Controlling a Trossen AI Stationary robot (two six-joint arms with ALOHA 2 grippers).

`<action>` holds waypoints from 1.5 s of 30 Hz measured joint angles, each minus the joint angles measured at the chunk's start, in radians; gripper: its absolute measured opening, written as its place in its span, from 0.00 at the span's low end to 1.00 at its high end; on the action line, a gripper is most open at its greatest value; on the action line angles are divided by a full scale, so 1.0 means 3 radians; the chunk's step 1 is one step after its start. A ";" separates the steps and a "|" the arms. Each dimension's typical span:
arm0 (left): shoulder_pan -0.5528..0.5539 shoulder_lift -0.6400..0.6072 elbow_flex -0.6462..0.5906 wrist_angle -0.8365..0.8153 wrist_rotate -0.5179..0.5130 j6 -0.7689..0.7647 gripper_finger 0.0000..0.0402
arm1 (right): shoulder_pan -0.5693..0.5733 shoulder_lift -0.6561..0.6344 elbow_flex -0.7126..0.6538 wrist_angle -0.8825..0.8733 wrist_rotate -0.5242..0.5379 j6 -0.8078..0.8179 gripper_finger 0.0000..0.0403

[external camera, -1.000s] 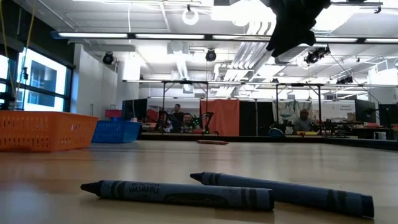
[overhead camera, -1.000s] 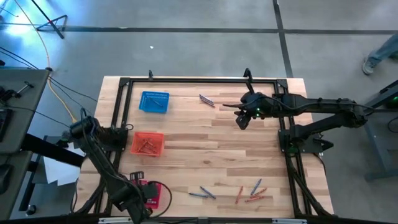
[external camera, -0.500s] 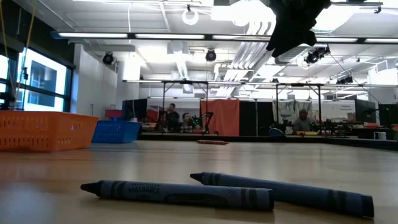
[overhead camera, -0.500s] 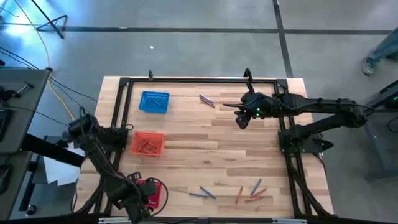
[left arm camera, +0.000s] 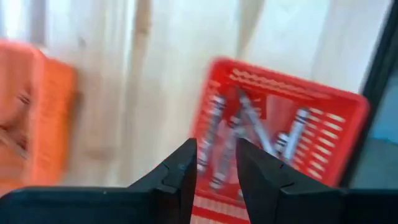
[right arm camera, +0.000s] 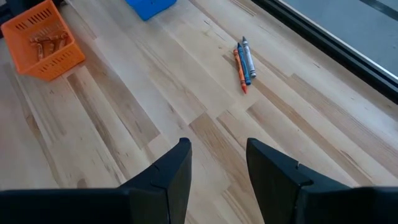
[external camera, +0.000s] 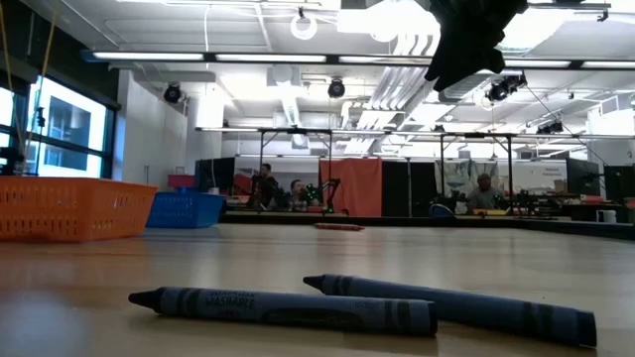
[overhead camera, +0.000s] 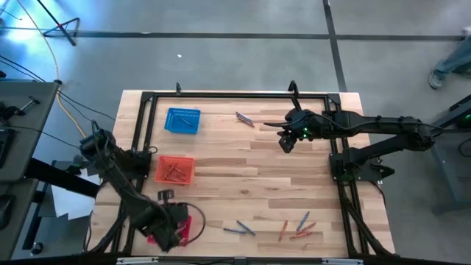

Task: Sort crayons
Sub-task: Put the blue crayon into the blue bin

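In the high view the red basket is half covered by the left gripper, and whether anything is pinched there cannot be told. The left wrist view is blurred: greyish crayons in the basket are smeared into streaks, and the orange basket is cut off by the edge. In the low view the right arm is cut off at the top, its fingers in view. The loose crayons near the table's front edge are too small to be counted surely by colour.
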 joint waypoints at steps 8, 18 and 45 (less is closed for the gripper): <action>0.1082 -0.0019 -0.0001 0.0115 -0.0215 0.1482 0.25 | 0.0000 0.0000 0.0000 -0.0184 -0.0191 -0.0075 0.37; 0.1863 0.0110 0.0000 0.1940 0.0310 0.2675 0.25 | 0.0000 0.0000 0.0000 -0.0820 -0.0240 0.0250 0.37; 0.1503 0.1130 0.0965 0.1748 0.0170 0.2729 0.25 | 0.0463 0.0388 -0.0001 -0.0823 0.0031 0.0502 0.37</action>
